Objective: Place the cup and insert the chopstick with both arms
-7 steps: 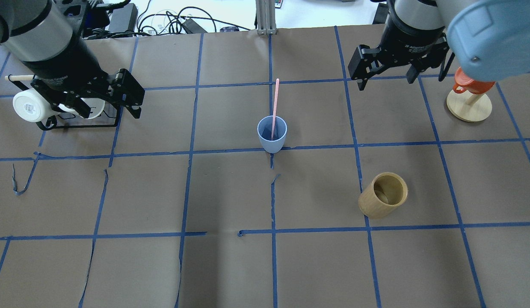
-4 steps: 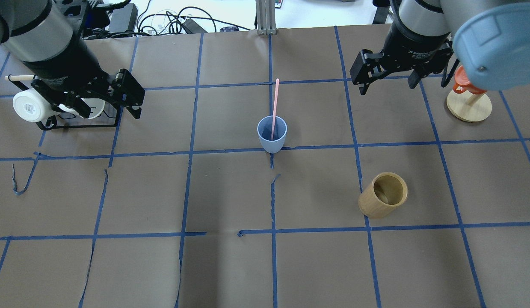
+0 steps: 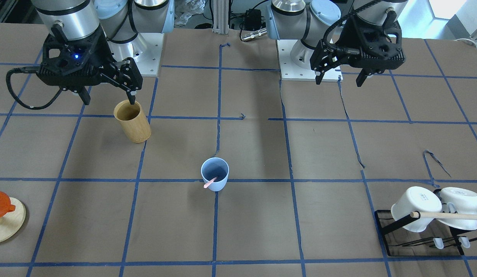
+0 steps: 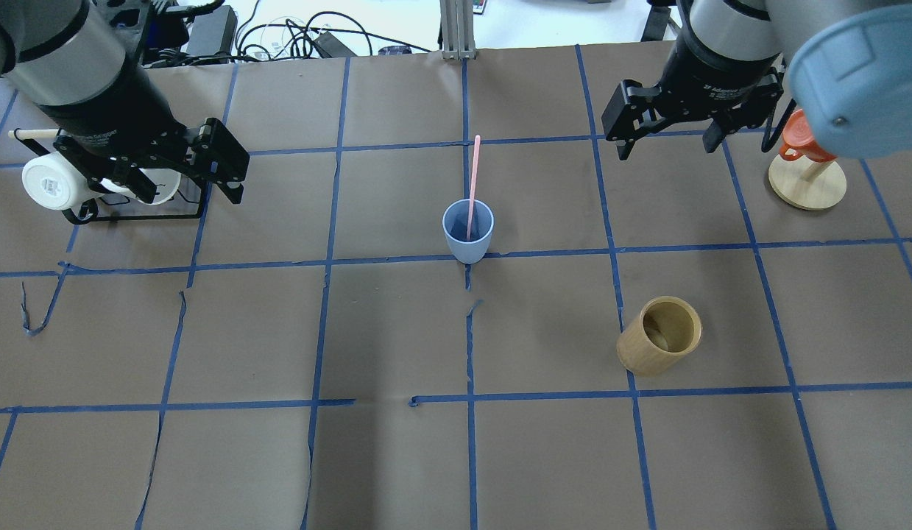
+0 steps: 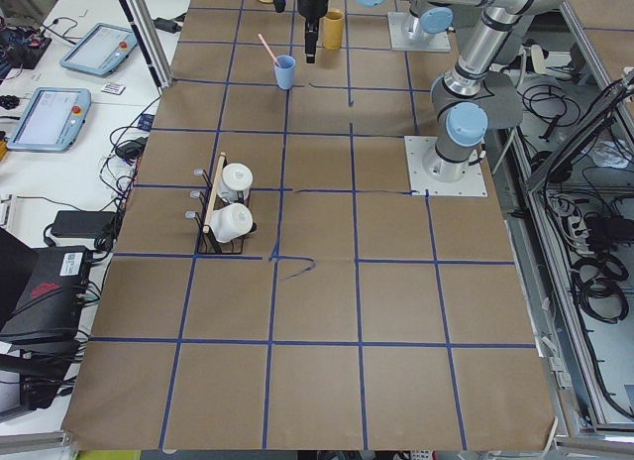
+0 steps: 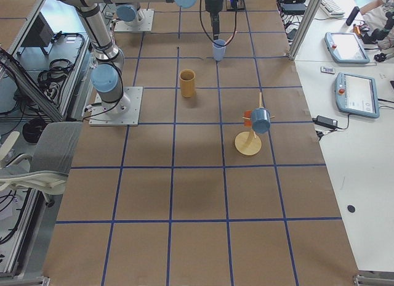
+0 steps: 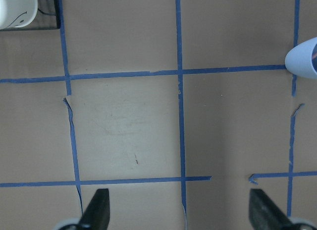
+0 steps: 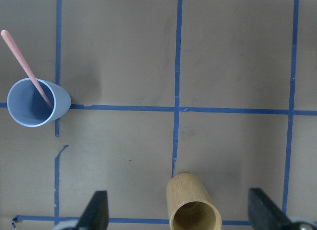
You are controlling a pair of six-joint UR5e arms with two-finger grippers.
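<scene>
Right gripper [image 4: 666,141] has stayed at the overhead frame's upper right, left gripper [image 4: 189,193] hasn't budged at upper left; both point down, jaws wide, empty. Pale blue plastic cup [image 4: 468,234] sits upright dead centre, looks light and tippy, so I'd pinch its wall near the rim. Thin pink chopstick [image 4: 473,177] leans inside it, probably stiff and slick, best grabbed up high.
</scene>
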